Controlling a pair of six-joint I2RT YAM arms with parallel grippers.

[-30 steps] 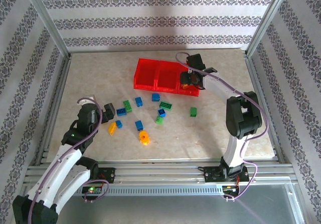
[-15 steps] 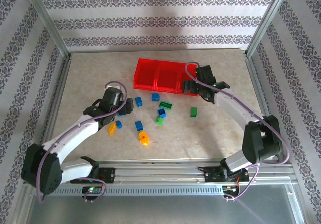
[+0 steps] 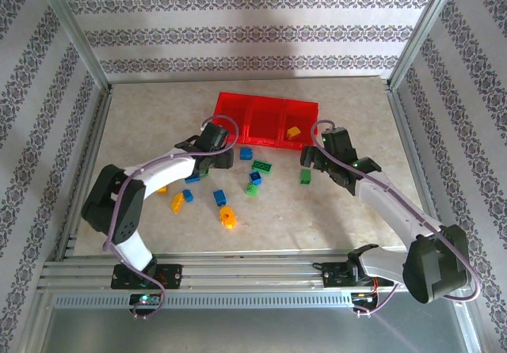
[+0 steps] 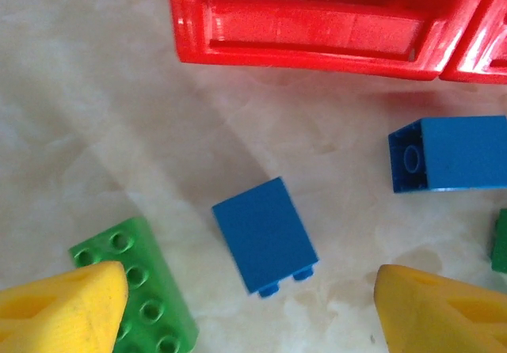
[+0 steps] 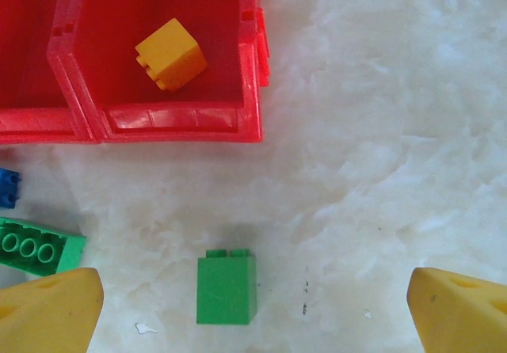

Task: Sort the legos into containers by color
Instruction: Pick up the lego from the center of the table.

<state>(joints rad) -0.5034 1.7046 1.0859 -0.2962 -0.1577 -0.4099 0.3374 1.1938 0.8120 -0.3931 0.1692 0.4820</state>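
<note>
The red tray (image 3: 265,100) lies at the back of the table, and its right container holds one yellow-orange lego (image 3: 293,131) (image 5: 170,54). My left gripper (image 3: 215,159) (image 4: 253,321) stands open over a small blue lego (image 4: 265,236), which lies on the table between its fingers and touches neither. Beside the left finger is a green lego (image 4: 135,286). My right gripper (image 3: 309,163) (image 5: 253,321) hangs open above a green lego (image 3: 305,176) (image 5: 226,288) just in front of the tray's right end. Nothing is held.
Loose legos lie in front of the tray: blue (image 3: 245,153) (image 3: 219,197), green (image 3: 261,165) (image 3: 251,189), yellow-orange (image 3: 177,203) (image 3: 228,217). Another blue lego (image 4: 451,153) rests near the tray wall (image 4: 309,28). Metal frame posts border the table.
The right gripper opened, left the yellow-orange lego in the right container and drew back over the green lego. The left arm reached forward and right to the blue lego by the tray.
</note>
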